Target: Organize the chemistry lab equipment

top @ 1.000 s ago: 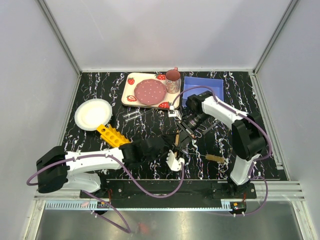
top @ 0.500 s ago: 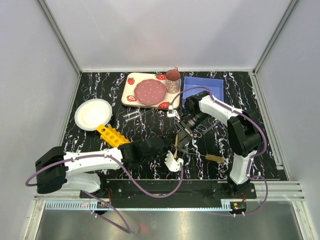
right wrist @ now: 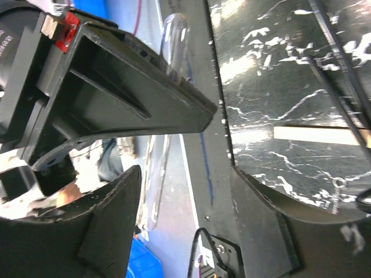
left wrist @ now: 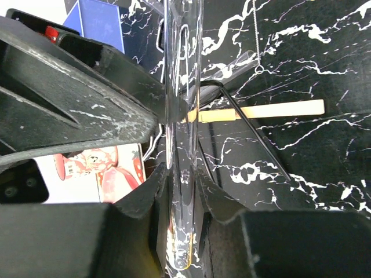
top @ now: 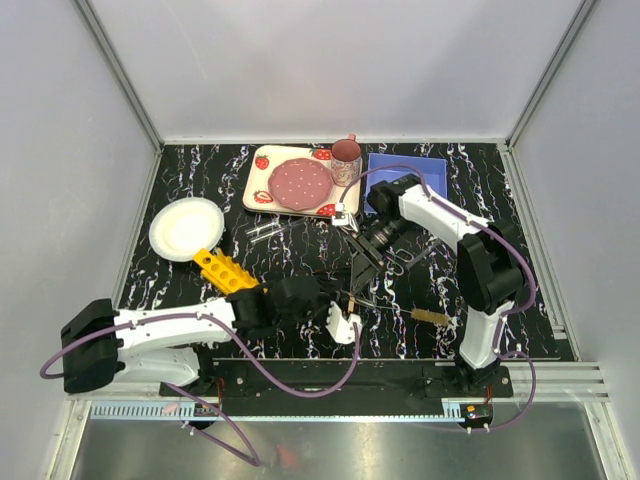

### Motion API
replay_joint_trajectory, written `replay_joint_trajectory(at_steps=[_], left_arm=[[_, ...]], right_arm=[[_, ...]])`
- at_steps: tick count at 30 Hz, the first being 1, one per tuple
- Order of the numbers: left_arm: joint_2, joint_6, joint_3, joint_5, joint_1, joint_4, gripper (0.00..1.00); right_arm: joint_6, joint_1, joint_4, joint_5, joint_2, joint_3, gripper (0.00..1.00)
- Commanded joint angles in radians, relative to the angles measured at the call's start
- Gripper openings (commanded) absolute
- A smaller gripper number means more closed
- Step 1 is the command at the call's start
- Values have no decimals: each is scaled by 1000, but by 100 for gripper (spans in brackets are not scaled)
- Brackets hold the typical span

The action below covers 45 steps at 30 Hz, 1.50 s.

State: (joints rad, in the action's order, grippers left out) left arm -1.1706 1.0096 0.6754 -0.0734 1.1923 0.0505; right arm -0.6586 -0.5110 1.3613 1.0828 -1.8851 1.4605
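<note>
My left gripper point(left wrist: 181, 174) point(top: 343, 312) is shut on a clear glass tube point(left wrist: 182, 87), which stands upright between its fingers at the table's front middle. Just behind it, my right gripper point(right wrist: 185, 174) point(top: 358, 266) is open. The same tube point(right wrist: 157, 174) lies close to its left finger, with a gap on the other side. A slim wooden stick point(left wrist: 272, 109) and black wire tongs point(left wrist: 255, 145) lie on the table beyond. The yellow rack point(top: 225, 270) sits to the left, two more tubes point(top: 265, 232) behind it. The tube brush point(top: 432, 317) lies at the front right.
A strawberry-print tray point(top: 262, 160) with a pink plate and a cup point(top: 346, 160) stands at the back. A blue bin point(top: 410, 172) is beside it, behind my right arm. A round white plate point(top: 186, 228) lies at the left.
My right gripper has opened and let go of the tube. My left gripper closed a little further on it and has kept hold. Both grippers moved slightly apart.
</note>
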Motion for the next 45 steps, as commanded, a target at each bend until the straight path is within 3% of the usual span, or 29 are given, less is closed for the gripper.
replay_joint_trajectory(at_steps=[1,3,9,15,22,25,27,30,34,45], left_arm=[[41,-60,-23,57,3,-54,11],[54,-97,-28,67,-6,-54,12],[126,-228,-48,190,-51,-23,12],[209,-415,-68,362,-141,-47,13],[258,-649,-108,544,-246,-142,13],[284,-776,-141,610,-293,-277,13],[293,-871,-166,644,-319,-343,13],[296,-1000,-194,679,-350,-480,14],[281,-1138,-240,698,-372,-694,15],[134,-1450,-321,572,-373,-1178,17]], right_arm=[[76,-9,6,-136,84,75,73],[89,-9,-13,-210,116,110,77],[53,9,-16,-343,187,187,78],[-19,37,-44,-340,257,236,79],[-310,40,-143,-204,437,115,85],[-481,40,-179,-107,509,26,90],[-527,39,-159,-31,492,12,100],[-562,37,-169,61,491,-26,100],[-434,35,-241,140,481,-23,100],[118,19,-706,275,423,-69,100]])
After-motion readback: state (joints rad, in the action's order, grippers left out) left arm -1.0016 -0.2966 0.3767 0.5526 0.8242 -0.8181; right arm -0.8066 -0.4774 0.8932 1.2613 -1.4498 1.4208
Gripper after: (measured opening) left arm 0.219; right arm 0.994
